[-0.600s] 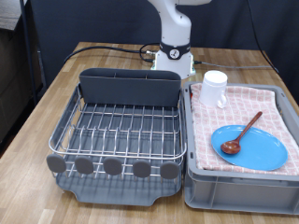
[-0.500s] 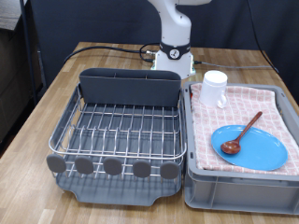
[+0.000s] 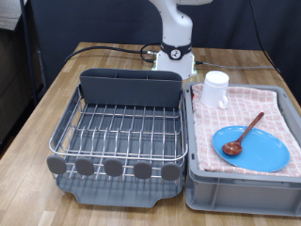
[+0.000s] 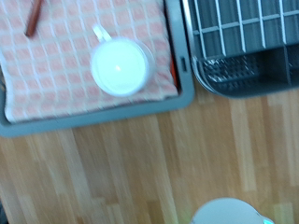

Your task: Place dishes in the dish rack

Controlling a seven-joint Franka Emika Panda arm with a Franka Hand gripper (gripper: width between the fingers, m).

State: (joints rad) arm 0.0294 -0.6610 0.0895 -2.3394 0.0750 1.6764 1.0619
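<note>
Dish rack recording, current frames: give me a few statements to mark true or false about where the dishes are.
1. The dish rack holds no dishes. True.
2. The wooden spoon lies inside the rack. False: it rests across the blue plate in the cloth-lined bin.
3. The white mug stands on the checked cloth. True.
4. The end effector grips the mug. False: no fingers show in either view; the wrist view looks down on the mug from above.

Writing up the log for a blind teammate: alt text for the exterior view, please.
An empty silver wire dish rack sits at the exterior view's left; beside it, a grey bin lined with checked cloth holds a white mug, a blue plate and a wooden spoon lying on the plate. The gripper is out of frame.
</note>
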